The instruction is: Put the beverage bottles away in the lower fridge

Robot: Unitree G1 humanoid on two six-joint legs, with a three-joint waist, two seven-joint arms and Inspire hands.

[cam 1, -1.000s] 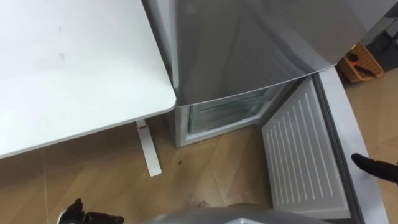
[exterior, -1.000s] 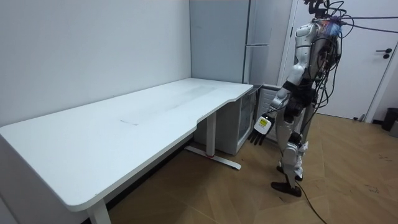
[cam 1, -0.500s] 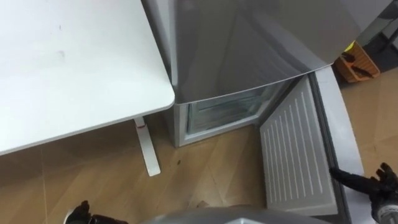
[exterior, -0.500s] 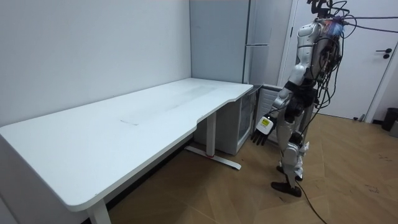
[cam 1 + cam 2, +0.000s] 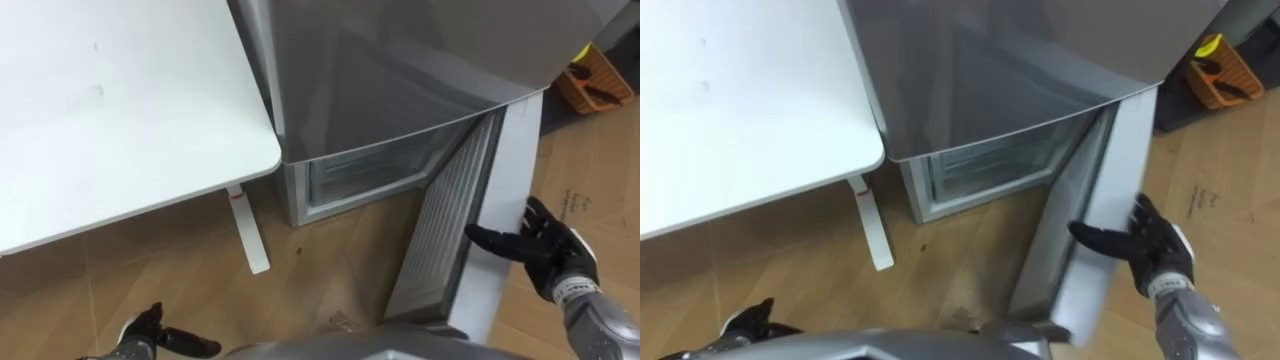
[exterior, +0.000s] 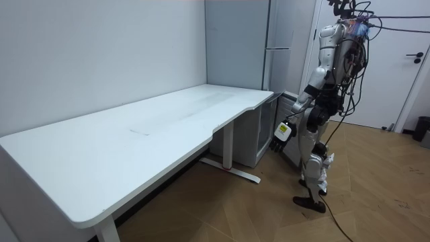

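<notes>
The tall grey fridge [image 5: 400, 70] stands beside the white desk [image 5: 120, 100]. Its lower compartment [image 5: 365, 175] shows glass-fronted drawers. The lower door [image 5: 455, 230] stands part-way swung in, its ribbed white inner side facing the compartment. My right hand [image 5: 545, 245] lies flat against the door's grey outer face, fingers straight and spread. My left hand [image 5: 150, 335] hangs low over the wooden floor at the lower left, fingers relaxed and holding nothing. In the room view I stand upright before the fridge [image 6: 248, 47], with the left hand [image 6: 282, 132] at thigh height.
The desk's white leg [image 5: 250, 235] stands on the floor just left of the fridge. An orange box [image 5: 598, 85] with dark tools sits on the floor at the far right. In the room view a white door [image 6: 396, 60] and a dark bin [image 6: 423, 128] lie behind me.
The lower door has swung from wide open to about half shut. My right hand has come in from the right edge onto the door's outer face. The left hand rose slightly.
</notes>
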